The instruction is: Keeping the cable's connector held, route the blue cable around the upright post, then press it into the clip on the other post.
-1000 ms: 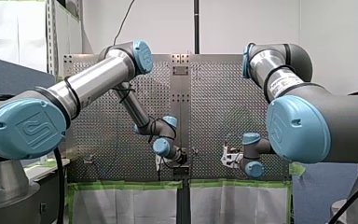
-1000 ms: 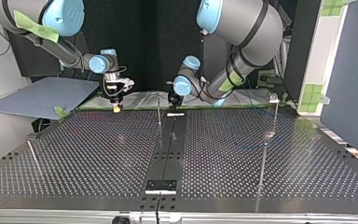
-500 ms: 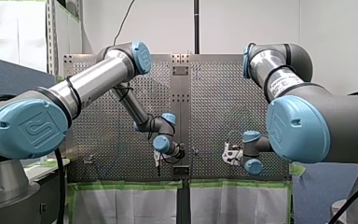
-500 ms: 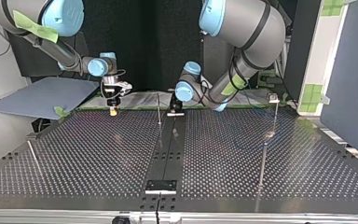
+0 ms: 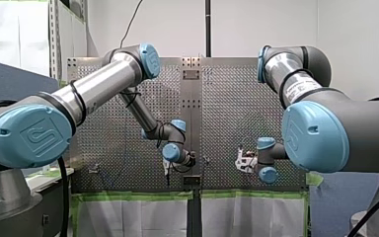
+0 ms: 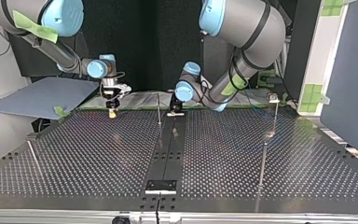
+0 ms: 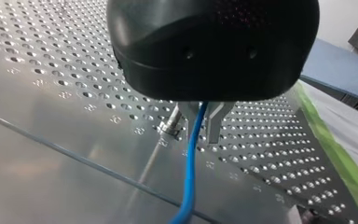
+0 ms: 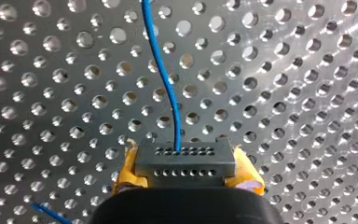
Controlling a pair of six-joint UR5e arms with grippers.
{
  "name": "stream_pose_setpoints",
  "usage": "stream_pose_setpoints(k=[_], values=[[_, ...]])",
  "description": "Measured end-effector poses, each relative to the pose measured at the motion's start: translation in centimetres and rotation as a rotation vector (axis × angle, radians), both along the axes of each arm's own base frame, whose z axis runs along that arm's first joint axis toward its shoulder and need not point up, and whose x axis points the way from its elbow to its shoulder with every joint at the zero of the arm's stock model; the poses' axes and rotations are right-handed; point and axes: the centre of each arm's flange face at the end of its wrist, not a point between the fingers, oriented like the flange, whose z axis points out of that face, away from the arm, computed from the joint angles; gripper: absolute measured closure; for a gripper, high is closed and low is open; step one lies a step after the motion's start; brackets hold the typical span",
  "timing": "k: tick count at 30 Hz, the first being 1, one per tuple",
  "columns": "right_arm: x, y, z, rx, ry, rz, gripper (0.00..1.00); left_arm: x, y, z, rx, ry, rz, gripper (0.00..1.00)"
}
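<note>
Cable: thin and blue; the cable (image 8: 165, 79) leaves the connector and runs ahead over the perforated counter (image 6: 98, 154).
Connector: the connector (image 8: 185, 159) is a grey block with rows of small holes, clamped in the yellow-padded right gripper (image 8: 186, 170).
Left gripper: the left gripper (image 7: 201, 128) is closed on the cable, just beside the post (image 7: 170, 127).
Change: over the last second both grippers have risen away from the counter.

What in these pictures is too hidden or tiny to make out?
Blue cable: its run across the table is too thin to trace in the top view; the left wrist view's edge cuts it off.
Clip on its post: too small in the top view to show its shape.
Connector: the right pincer covers its rear in the right wrist view.
</note>
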Motion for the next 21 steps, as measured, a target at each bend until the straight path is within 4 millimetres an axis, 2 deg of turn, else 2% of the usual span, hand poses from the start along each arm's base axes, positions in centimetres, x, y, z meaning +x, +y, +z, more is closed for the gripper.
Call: stream_pose_setpoints(k=[2,4,5,7,8,10,11,12,13,21], values=[[0.00,-0.23,0.16,-0.004,-0.001,0.000,1.00,0.02,-0.07,0.01,0.005,-0.009,0.003,0.89],[-0.04,-0.41,0.27,-0.006,-0.002,0.000,1.00,0.03,-0.11,0.04,0.008,-0.014,0.006,0.82],[-0.08,-0.52,0.33,-0.008,-0.002,-0.001,1.00,0.02,-0.13,0.04,0.009,-0.015,0.008,0.82],[-0.11,-0.62,0.39,-0.009,-0.003,-0.001,1.00,0.00,-0.10,0.05,0.017,-0.017,0.013,0.62],[-0.13,-0.64,0.40,-0.009,-0.003,-0.001,1.00,-0.03,-0.05,0.03,0.023,-0.017,0.016,0.62],[-0.13,-0.65,0.40,-0.009,-0.002,0.000,1.00,-0.08,0.07,0.00,0.042,-0.018,0.023,0.27],[-0.13,-0.64,0.39,-0.008,-0.002,0.001,1.00,-0.13,0.10,-0.01,0.052,-0.018,0.025,0.27],[-0.12,-0.64,0.40,-0.008,-0.002,0.001,1.00,-0.18,0.11,-0.03,0.062,-0.019,0.027,0.17],[-0.12,-0.64,0.40,-0.008,-0.002,0.002,1.00,-0.26,0.10,-0.05,0.075,-0.020,0.027,0.02],[-0.14,-0.61,0.35,-0.004,0.000,0.002,1.00,-0.96,-0.44,-0.13,0.123,-0.019,-0.007,0.00]])
